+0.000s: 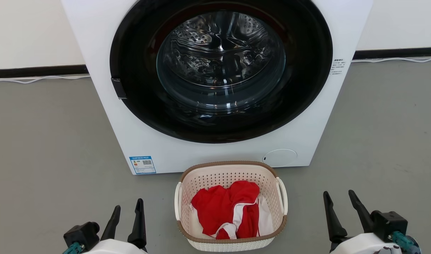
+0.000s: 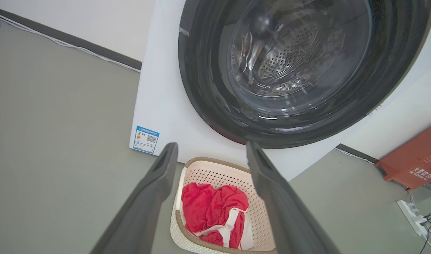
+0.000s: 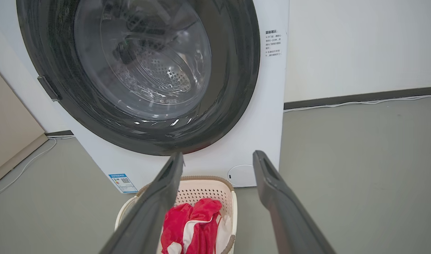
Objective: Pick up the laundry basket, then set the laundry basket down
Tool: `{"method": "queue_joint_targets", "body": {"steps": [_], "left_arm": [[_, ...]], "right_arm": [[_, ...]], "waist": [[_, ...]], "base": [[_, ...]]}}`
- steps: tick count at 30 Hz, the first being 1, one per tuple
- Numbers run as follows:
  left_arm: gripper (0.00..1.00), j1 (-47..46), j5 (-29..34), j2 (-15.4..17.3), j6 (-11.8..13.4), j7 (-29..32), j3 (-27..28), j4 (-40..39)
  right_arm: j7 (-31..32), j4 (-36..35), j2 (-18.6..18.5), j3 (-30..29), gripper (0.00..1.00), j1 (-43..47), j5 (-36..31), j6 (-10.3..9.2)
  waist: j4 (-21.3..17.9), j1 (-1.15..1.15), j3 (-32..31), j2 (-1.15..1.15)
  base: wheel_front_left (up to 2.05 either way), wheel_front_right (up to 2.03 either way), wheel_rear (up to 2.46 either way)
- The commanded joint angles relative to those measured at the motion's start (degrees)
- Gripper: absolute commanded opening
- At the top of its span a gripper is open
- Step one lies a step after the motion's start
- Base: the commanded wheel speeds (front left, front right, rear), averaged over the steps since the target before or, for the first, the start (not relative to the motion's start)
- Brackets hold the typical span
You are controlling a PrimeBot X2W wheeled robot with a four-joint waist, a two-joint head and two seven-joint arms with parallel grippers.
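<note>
While the left gripper and right gripper stand wide open and empty, the laundry basket sits on the floor midway between them, before the washing machine, long axis running left to right, side handles facing outward.

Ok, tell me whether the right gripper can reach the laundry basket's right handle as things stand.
Probably yes: the right gripper is open beside the laundry basket, with just bare floor between it and that handle.
</note>
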Motion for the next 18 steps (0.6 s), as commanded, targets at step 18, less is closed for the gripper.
{"method": "queue_joint_targets", "body": {"steps": [18], "left_arm": [[1.00, -2.0, 7.9, 0.7, 0.6, -2.8, 1.0, -0.5]], "right_arm": [[-3.0, -0.1, -0.2, 0.6, 1.00, -1.5, -9.7, 0.42]], "waist": [[-0.4, 0.00, 0.1, 0.00]], "base": [[0.00, 0.00, 0.00]]}}
